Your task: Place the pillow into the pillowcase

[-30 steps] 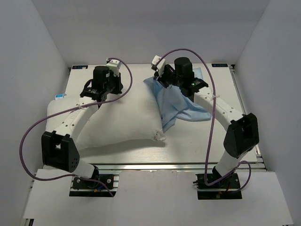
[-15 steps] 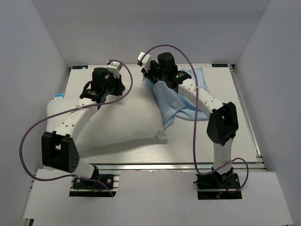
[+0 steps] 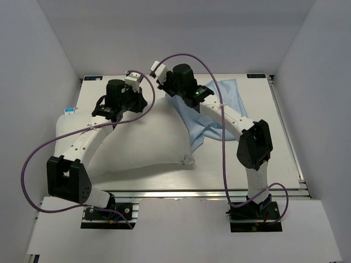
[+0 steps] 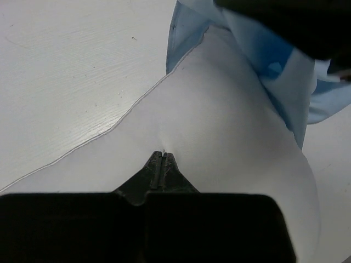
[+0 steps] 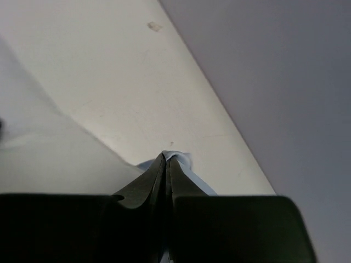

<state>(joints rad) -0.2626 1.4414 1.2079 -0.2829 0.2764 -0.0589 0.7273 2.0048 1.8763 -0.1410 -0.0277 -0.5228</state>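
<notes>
The right gripper [image 5: 166, 157] pinches shut on the hem of the pillowcase [image 3: 226, 94]. The left gripper [image 4: 160, 155] is clamped on a fold of the pillow [image 3: 137, 143], whose far right corner lies under the blue cloth. Sleeving seems barely begun: next, draw the case across the anchored pillow.

Robotics lab, test-cell type. Evid.: white bench [image 3: 274, 159] boxed in by plain grey panels [image 3: 33, 82] on L, R and back. Two small robot arms, left arm [image 3: 82, 143] + right arm [image 3: 230, 112], bolted on black base plates [image 3: 107, 215] at near edge. Alu. extrusion rail [image 3: 181, 193] runs along bench front. Purple cables [image 3: 23, 176] loop loose from bases up to wrists. White cam. modules [image 3: 133, 78] at wrists. Flat, even light.
</notes>
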